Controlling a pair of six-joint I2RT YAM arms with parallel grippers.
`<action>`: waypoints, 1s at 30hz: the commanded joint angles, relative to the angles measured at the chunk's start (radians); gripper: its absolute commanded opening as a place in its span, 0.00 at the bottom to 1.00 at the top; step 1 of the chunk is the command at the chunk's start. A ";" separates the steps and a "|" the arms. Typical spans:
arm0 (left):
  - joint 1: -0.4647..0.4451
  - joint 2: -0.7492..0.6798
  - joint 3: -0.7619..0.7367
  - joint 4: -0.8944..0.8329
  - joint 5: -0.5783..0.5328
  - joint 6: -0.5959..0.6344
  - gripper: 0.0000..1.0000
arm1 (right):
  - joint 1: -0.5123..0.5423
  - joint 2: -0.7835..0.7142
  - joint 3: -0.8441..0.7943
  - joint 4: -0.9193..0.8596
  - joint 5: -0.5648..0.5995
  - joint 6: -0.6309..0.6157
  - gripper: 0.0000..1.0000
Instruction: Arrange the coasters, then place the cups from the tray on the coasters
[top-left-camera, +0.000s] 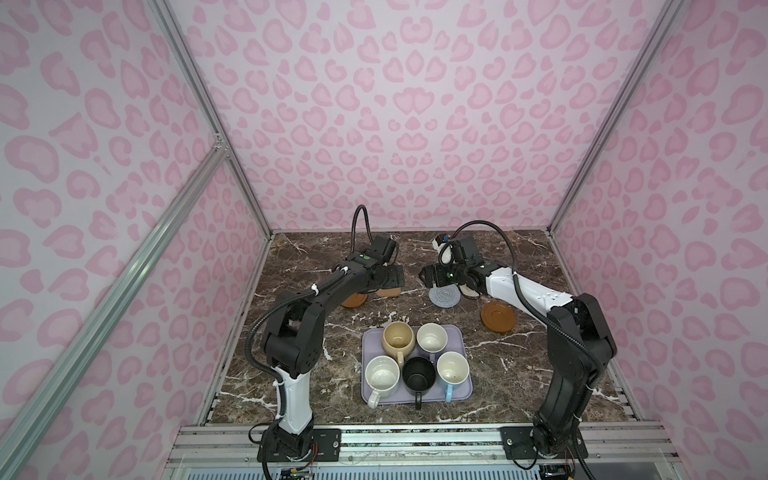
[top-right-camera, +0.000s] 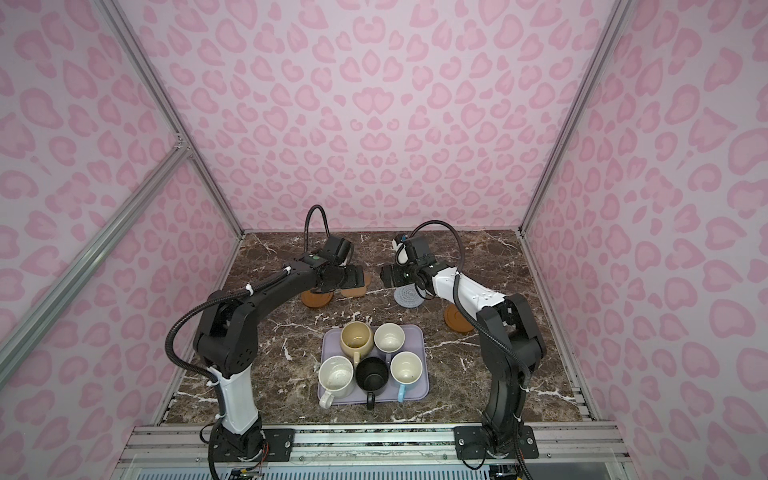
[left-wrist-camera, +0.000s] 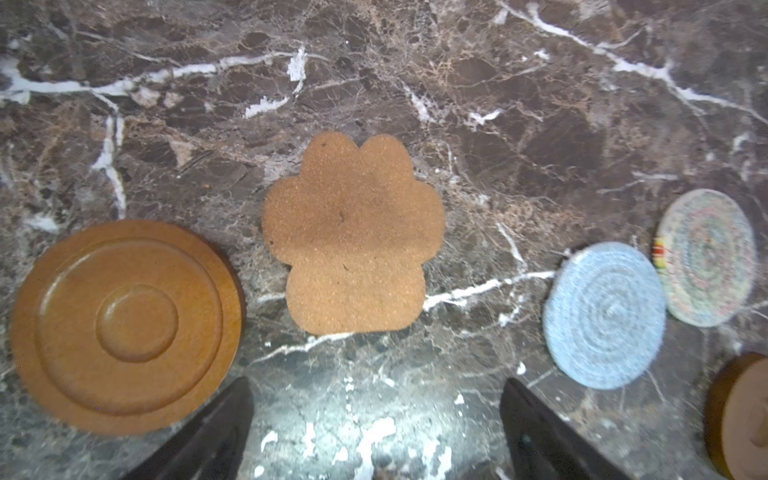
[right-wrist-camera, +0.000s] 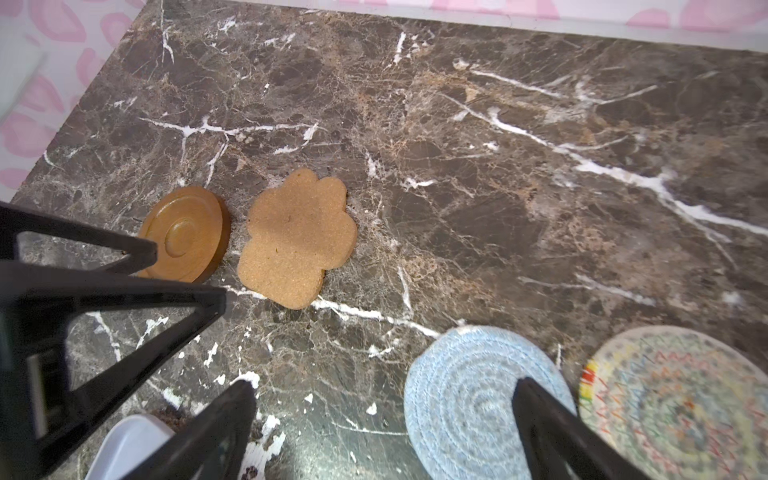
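Brown white-veined marble tabletop, enclosed by pink spotted walls on aluminium frame bars

two brown rimmed coasters, one tan paw coaster, one blue-grey woven coaster and one beige woven coaster made five. one lavender tray held five: one yellow-beige mug, one white-lined mug, one speckled white mug, one black mug, one blue-handled mug.
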 joint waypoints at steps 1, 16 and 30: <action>0.000 -0.114 -0.113 0.199 0.101 -0.024 0.97 | 0.001 -0.033 -0.040 0.009 0.067 0.025 1.00; -0.147 -0.331 -0.334 0.426 0.095 -0.054 0.97 | -0.007 -0.200 -0.312 0.068 0.168 0.099 0.89; -0.154 -0.222 -0.282 0.399 0.079 -0.005 0.97 | -0.039 0.014 -0.245 0.097 0.116 0.119 0.59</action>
